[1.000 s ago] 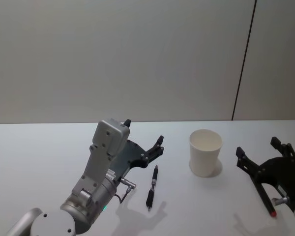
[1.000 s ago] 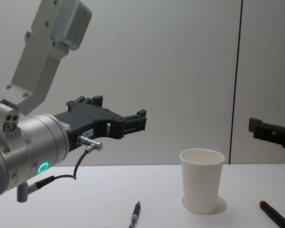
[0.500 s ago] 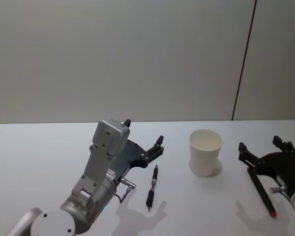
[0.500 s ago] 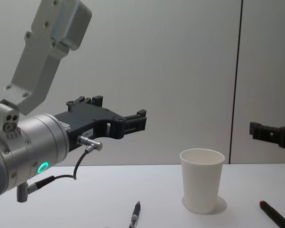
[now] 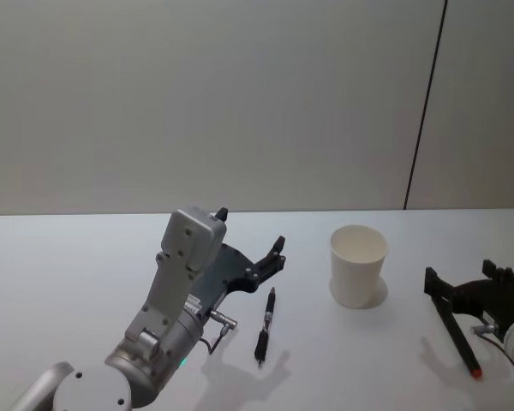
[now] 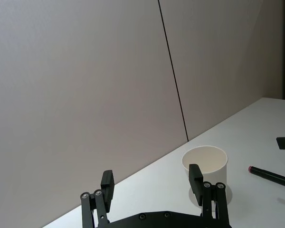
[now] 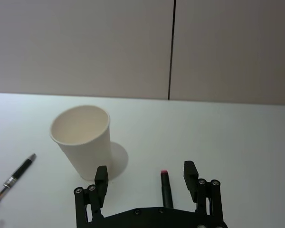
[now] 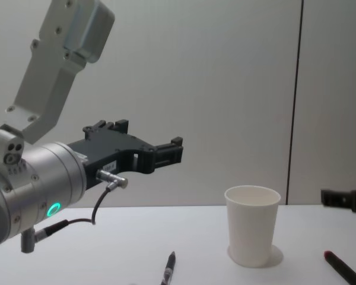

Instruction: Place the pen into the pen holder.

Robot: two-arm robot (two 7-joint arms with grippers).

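The white paper cup [image 5: 358,265] stands upright on the white table [image 5: 68,274], right of centre in the head view, and its inside looks empty in the right wrist view. Two pens lie flat on the table. A black pen [image 5: 265,326] lies to the cup's left, well apart from it, just beside the left gripper [image 5: 251,228]. A red-tipped pen [image 5: 459,338] lies to the cup's right with its red end toward the robot. The left gripper is held above the table with its fingers spread wide and nothing between them. The left wrist view looks out past those fingers at the cup and the red-tipped pen but does not take in the black pen. The right gripper [image 5: 459,272] is released too, its fingers apart and grasping nothing. In the head view it sits over the far end of the red-tipped pen. The right wrist view shows the red end between the two fingers. The chest view puts the gripper clearly higher than the pen on the table, so the two are apart.
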